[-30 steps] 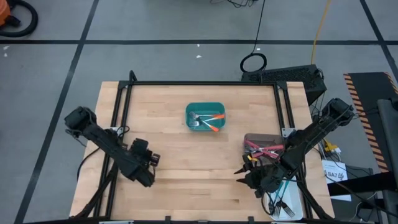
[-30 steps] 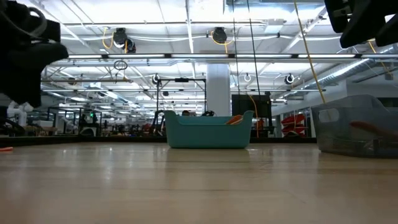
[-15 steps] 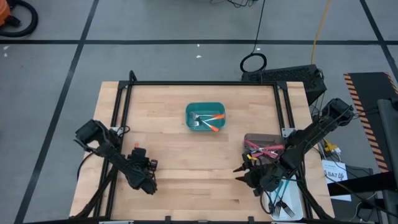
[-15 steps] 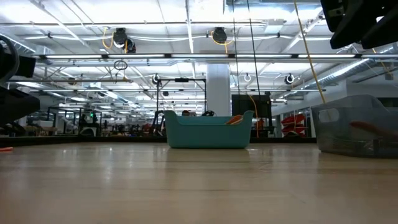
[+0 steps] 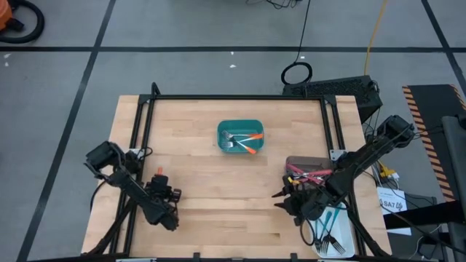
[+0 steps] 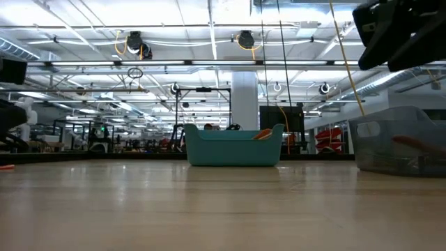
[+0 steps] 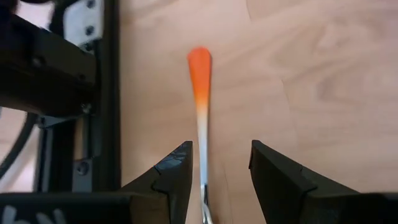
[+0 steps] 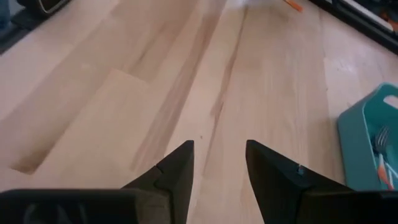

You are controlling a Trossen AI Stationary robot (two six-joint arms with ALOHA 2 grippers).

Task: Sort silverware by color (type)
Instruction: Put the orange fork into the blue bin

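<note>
Hovering at the table's (image 5: 218,211) left edge, the left gripper (image 7: 221,180) frames an orange-handled fork (image 7: 199,93) between parted fingers; the fork lies on the wood, its tines hidden beneath the gripper. The right gripper (image 8: 219,171), fingers apart and empty, hangs near the grey bin (image 5: 309,169). More forks sit in the teal bin (image 5: 240,137).

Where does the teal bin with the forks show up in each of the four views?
High view: teal bin at table centre, toward the far edge.
Low view: mid-picture, standing on the tabletop.
Left wrist view: not in it.
Right wrist view: only a corner at the picture's right edge.
Shared landmark: the orange-handled fork lying inside it.
</note>
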